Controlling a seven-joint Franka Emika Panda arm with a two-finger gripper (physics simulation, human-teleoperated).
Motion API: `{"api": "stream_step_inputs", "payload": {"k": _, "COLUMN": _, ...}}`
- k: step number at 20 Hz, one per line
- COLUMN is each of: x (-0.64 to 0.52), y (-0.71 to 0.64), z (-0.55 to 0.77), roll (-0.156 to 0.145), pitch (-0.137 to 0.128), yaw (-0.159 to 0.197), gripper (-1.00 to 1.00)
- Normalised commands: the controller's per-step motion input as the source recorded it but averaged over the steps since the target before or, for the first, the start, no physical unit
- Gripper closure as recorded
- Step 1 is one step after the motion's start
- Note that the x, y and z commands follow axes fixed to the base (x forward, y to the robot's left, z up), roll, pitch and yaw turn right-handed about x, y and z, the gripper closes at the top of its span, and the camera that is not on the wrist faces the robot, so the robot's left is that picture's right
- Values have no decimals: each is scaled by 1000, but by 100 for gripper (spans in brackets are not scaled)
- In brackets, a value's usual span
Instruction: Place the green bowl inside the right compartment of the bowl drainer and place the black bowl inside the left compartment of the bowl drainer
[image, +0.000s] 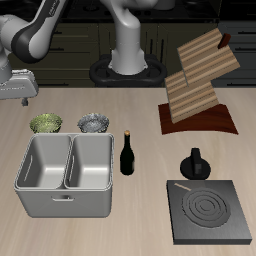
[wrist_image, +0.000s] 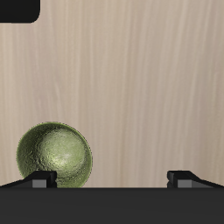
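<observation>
The green bowl (image: 46, 123) stands on the table just behind the bowl drainer (image: 65, 185), and the black bowl (image: 94, 123) sits beside it, also behind the drainer. Both drainer wells hold nothing. My gripper (image: 18, 95) hangs above the table, behind and to the outer side of the green bowl, apart from it. In the wrist view the green bowl (wrist_image: 55, 156) lies below near one of my fingertips (wrist_image: 39, 178). The gripper (wrist_image: 112, 178) is open and holds nothing. The black bowl and the drainer are outside the wrist view.
A dark bottle (image: 127, 153) stands upright close to the drainer's side. A black stove plate (image: 210, 210) with a small moka pot (image: 194, 164) behind it lies near the front edge. A wooden rack (image: 200, 85) stands farther back.
</observation>
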Motion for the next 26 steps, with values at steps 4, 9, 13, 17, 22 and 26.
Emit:
{"api": "stream_step_inputs", "payload": {"k": 4, "x": -368, "y": 263, "z": -235, "roll": 12, "pitch": -28, "yaw": 30, "gripper": -100}}
{"api": "stream_step_inputs", "payload": {"k": 9, "x": -237, "y": 181, "z": -125, "roll": 31, "pitch": -6, "yaw": -30, "gripper": -100}}
{"api": "stream_step_inputs", "payload": {"k": 13, "x": -104, "y": 65, "z": -102, "roll": 2, "pitch": -10, "yaw": -5, "gripper": -100}}
{"api": "stream_step_inputs", "payload": {"k": 17, "x": 14, "y": 34, "z": -192, "roll": -20, "pitch": -8, "yaw": 4, "gripper": -100}}
{"api": "stream_step_inputs", "payload": {"k": 22, "x": 106, "y": 22, "z": -191, "roll": 3, "pitch": -7, "yaw": -6, "gripper": -100}}
{"api": "stream_step_inputs", "payload": {"k": 26, "x": 46, "y": 43, "z": -314, "roll": 2, "pitch": 13, "yaw": -14, "gripper": -100}}
